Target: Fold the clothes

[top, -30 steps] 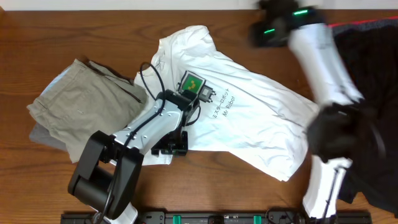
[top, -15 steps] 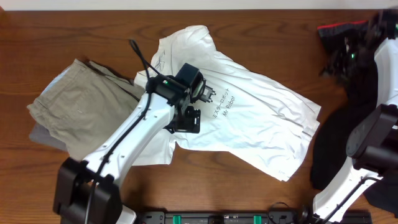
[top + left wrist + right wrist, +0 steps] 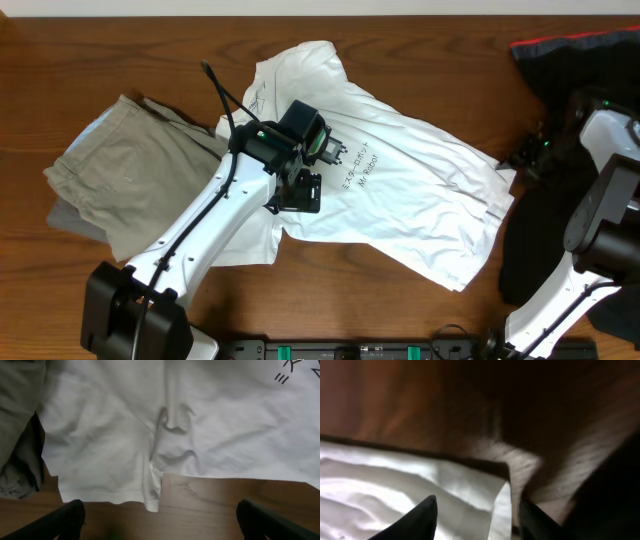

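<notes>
Right hand [image 3: 524, 158], spread and empty, is swinging down to the edge of the white short-sleeved cotton T-shirt [image 3: 420, 190], left hand [image 3: 296, 190] hovering unclenched mid-shirt, likely prepping the fold.

The left arm [image 3: 210, 225] crosses the overhead frame from the lower left toward the centre. It is built of smooth white shell links joined by rounded black joint housings, the bulkiest at the bottom left. A thin black cable [image 3: 222, 95] arcs off its upper end, where a small green light [image 3: 262, 130] glows beside a black cylindrical housing. The left gripper [image 3: 297, 192] is matte black and blocky, and its fingers [image 3: 67, 519] show as dark blunt tips in the bottom corners of the wrist view. The right arm [image 3: 612, 135], along the right edge, has the same white shells and black joints. The right gripper [image 3: 522, 157] is black, with dark tapering tips.
</notes>
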Available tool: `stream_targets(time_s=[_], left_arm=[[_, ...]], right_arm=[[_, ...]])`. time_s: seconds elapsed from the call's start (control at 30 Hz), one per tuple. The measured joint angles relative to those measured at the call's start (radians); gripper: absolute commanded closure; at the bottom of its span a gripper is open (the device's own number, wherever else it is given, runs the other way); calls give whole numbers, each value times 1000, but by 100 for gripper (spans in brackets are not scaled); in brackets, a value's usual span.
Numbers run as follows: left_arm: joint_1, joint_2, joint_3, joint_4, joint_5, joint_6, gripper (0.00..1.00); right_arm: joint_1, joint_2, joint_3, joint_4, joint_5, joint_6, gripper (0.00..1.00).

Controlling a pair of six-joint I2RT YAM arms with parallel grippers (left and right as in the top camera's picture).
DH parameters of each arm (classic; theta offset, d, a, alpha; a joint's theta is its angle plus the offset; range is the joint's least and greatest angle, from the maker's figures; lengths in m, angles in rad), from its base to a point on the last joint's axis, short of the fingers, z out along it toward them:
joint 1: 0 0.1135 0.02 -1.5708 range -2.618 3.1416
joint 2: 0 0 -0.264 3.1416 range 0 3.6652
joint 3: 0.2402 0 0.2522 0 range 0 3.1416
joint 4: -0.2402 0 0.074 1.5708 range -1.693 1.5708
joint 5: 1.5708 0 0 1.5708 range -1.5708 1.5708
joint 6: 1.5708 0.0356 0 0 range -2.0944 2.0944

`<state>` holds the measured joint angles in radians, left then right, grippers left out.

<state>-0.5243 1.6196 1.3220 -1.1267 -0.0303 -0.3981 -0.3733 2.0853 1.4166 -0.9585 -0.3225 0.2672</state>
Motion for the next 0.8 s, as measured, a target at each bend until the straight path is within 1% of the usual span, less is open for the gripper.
stream_targets(time_s=[0.07, 0.2, 0.4, 0.53, 0.7, 0.8], left_arm=[[0, 0, 0, 0, 0, 0, 2], [0, 0, 0, 1, 0, 0, 2], [0, 0, 0, 1, 0, 0, 2], [0, 0, 0, 2, 0, 0, 2], [0, 0, 0, 11, 0, 0, 2], [0, 0, 0, 22, 0, 0, 2]], right_arm=[[0, -5, -12, 21, -19, 7, 53], [-1, -7, -19, 36, -41, 17, 62], [-6, -6, -31, 47, -60, 24, 88], [-23, -5, -37, 45, -69, 30, 99], [-60, -5, -31, 58, -91, 33, 99], [-89, -5, 4, 74, -122, 33, 99]])
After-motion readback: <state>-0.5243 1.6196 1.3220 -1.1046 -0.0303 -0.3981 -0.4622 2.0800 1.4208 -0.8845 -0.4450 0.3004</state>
